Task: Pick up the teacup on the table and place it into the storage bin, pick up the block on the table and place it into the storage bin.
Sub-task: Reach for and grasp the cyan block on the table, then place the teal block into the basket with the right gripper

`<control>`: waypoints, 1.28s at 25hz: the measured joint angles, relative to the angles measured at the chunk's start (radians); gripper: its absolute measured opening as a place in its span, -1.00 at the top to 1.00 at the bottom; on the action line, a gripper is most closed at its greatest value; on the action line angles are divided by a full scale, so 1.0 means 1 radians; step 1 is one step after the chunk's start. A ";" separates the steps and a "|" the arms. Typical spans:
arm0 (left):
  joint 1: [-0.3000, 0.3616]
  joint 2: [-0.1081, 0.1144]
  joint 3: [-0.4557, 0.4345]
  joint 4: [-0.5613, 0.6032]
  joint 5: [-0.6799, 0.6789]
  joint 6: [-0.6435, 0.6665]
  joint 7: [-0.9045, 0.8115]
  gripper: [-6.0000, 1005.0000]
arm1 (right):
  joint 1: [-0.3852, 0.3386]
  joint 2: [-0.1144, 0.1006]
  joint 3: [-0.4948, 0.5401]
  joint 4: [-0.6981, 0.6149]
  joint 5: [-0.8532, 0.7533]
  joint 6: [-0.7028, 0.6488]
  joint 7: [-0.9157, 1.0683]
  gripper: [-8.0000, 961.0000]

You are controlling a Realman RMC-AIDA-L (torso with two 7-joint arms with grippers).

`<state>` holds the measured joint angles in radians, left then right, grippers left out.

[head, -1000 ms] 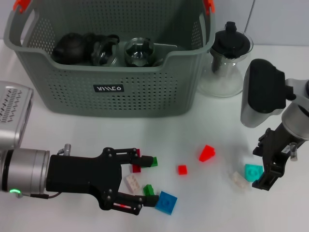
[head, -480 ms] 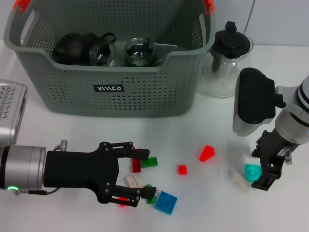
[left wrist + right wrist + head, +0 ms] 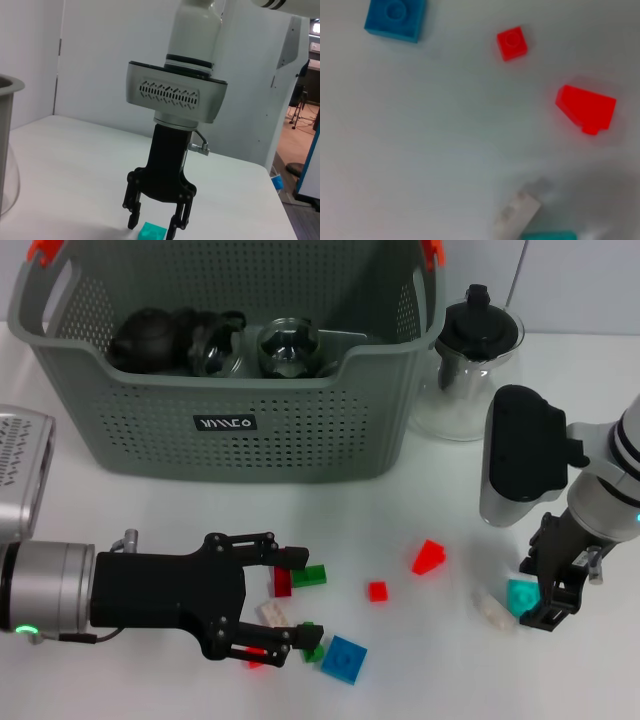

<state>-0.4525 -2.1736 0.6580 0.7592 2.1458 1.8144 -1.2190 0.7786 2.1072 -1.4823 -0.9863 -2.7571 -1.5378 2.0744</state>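
Teal plastic block [image 3: 524,596] sat between my right claw's [image 3: 537,600] spread fingers on the white worktop [image 3: 420,500], so I judged closing came next, while my left claw [image 3: 291,608] hovered released over scattered bricks.

One storage bin [image 3: 230,390], one glass teapot [image 3: 472,360] right of it. Two grippers: left gripper [image 3: 285,605], right gripper [image 3: 545,585].

Loose blocks on the table:
- four red
- two green
- one blue [image 3: 343,658]
- one teal [image 3: 522,596]
- two whitish

Bin contents were too jumbled to count.
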 joint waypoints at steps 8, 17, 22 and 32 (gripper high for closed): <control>0.000 0.000 0.000 0.000 -0.003 -0.003 -0.001 -0.72 | -0.003 0.000 -0.021 -0.003 0.004 0.007 0.014 -0.29; 0.002 0.000 0.000 -0.001 -0.003 -0.003 -0.001 -0.72 | -0.026 -0.004 -0.031 -0.065 0.009 -0.019 0.023 0.10; 0.000 0.002 -0.018 -0.001 0.004 0.002 -0.001 -0.72 | -0.043 -0.010 0.124 -0.226 0.023 -0.153 -0.001 0.11; -0.002 0.003 -0.028 0.001 0.005 -0.004 0.004 -0.72 | 0.070 -0.043 0.573 -0.558 0.450 -0.442 0.132 0.11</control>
<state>-0.4541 -2.1705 0.6303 0.7598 2.1507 1.8106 -1.2150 0.8484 2.0640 -0.9095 -1.5442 -2.3066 -1.9803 2.2066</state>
